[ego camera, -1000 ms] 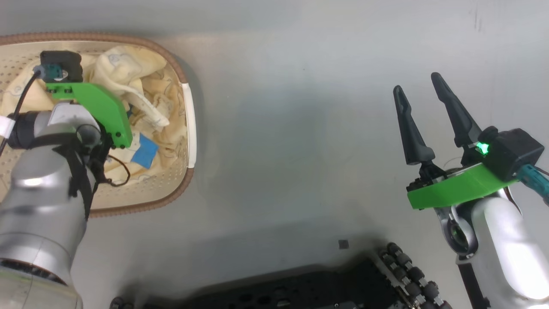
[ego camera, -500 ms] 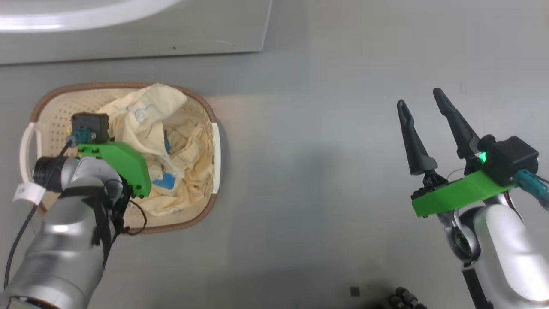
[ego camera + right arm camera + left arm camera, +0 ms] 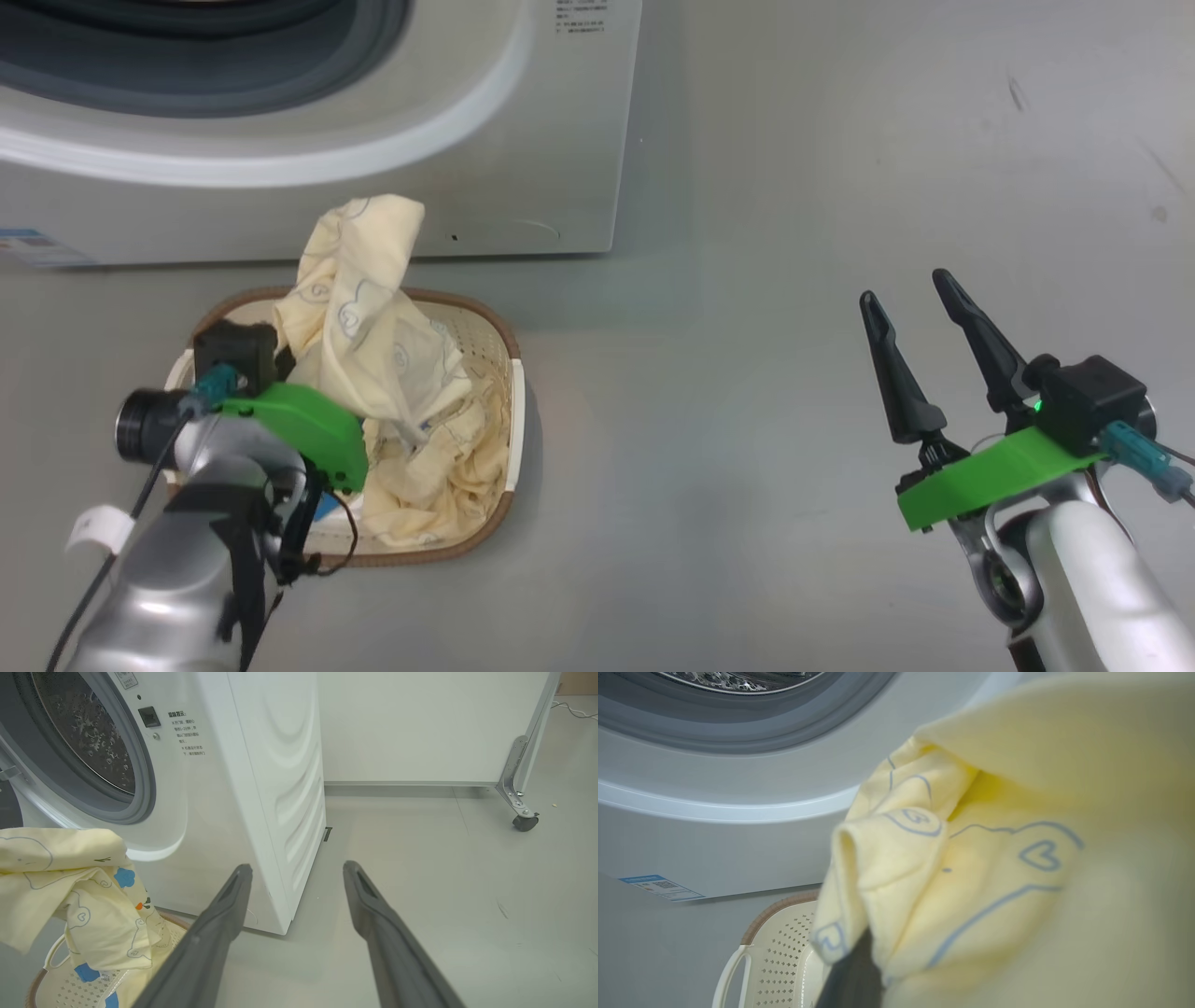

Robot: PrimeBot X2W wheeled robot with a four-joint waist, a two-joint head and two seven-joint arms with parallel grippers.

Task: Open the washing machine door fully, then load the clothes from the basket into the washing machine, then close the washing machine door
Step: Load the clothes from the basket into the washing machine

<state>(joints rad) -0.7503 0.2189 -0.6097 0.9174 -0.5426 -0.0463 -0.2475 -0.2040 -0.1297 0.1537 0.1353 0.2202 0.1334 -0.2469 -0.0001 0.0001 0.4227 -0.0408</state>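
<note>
The cream basket point(image 3: 509, 401) sits on the floor just in front of the white washing machine point(image 3: 523, 140). A pale yellow garment point(image 3: 359, 289) rises out of it, and more clothes point(image 3: 439, 485) lie inside. My left gripper point(image 3: 878, 952) is shut on the raised garment, which hides all but one dark finger point(image 3: 852, 975). The machine's steel drum point(image 3: 84, 742) is uncovered behind its grey gasket point(image 3: 147, 788); only the door's edge is in view. My right gripper point(image 3: 903, 287) hangs open over bare floor, far right of the basket, and is also in its wrist view point(image 3: 296, 867).
The grey floor point(image 3: 747, 280) stretches right of the machine. A white panel on a castor point(image 3: 525, 822) stands behind the machine's right side. A blue label point(image 3: 658, 886) marks the machine's lower front.
The head camera has tilted up, bringing the washing machine into view. My left gripper has lifted the yellow garment up out of the basket. The right gripper stays open but has risen.
</note>
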